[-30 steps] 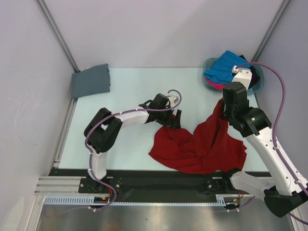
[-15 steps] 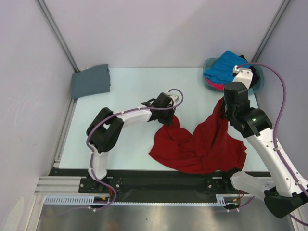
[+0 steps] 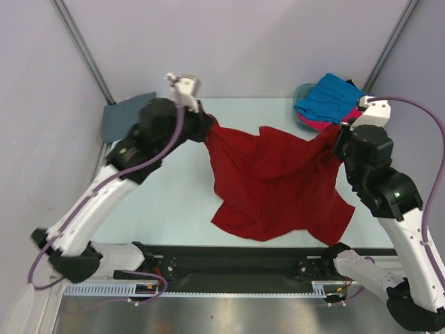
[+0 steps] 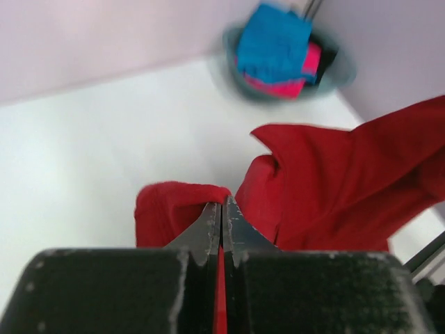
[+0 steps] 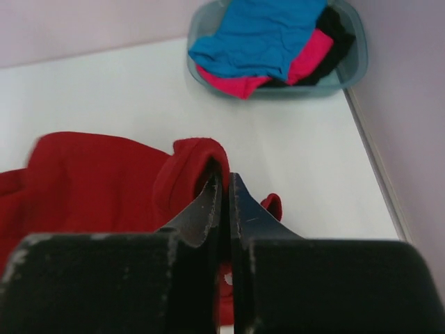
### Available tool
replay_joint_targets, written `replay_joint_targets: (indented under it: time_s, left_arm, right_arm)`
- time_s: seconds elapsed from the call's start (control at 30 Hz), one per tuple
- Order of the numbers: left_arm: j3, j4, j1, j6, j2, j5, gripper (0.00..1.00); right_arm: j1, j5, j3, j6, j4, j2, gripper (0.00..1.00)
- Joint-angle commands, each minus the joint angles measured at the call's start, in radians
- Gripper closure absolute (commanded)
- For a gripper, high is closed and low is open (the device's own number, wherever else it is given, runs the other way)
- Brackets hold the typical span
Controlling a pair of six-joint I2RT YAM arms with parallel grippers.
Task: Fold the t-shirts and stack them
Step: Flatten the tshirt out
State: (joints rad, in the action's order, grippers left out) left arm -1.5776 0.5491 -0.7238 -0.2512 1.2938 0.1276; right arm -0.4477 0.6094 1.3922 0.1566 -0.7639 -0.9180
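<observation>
Taut red shirt (image 3: 278, 174), grey shirt (image 3: 119, 120) — perhaps folded — overhead only

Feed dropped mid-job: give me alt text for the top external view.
The left hand and right hand are shut on opposite ends of the red t-shirt, stretching it out over the table. A folded grey t-shirt lies at the far left; a teal basket at the far right holds a blue t-shirt and a pink t-shirt.
</observation>
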Motion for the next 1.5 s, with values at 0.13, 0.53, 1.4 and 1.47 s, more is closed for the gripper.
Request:
replay_joint_targets:
  time_s: [0.13, 0.53, 1.4, 1.47]
  left_arm:
    - [0.051, 0.189, 0.004, -0.040, -0.328, 0.124, 1.00]
    - [-0.226, 0.477, 0.003, -0.105, -0.571, 0.061, 1.00]
    - [0.224, 0.103, 0.171, -0.040, -0.034, 0.213, 1.00]
    - [0.254, 0.046, 0.216, -0.039, 0.043, 0.179, 1.00]
  right_arm:
    - [0.001, -0.117, 0.068, 0.032, -0.006, 0.151, 1.00]
    - [0.003, -0.249, 0.197, 0.038, -0.040, 0.330, 1.00]
    - [0.010, -0.134, -0.323, 0.054, 0.237, -0.036, 1.00]
    - [0.018, -0.088, -0.346, 0.070, 0.279, -0.102, 1.00]
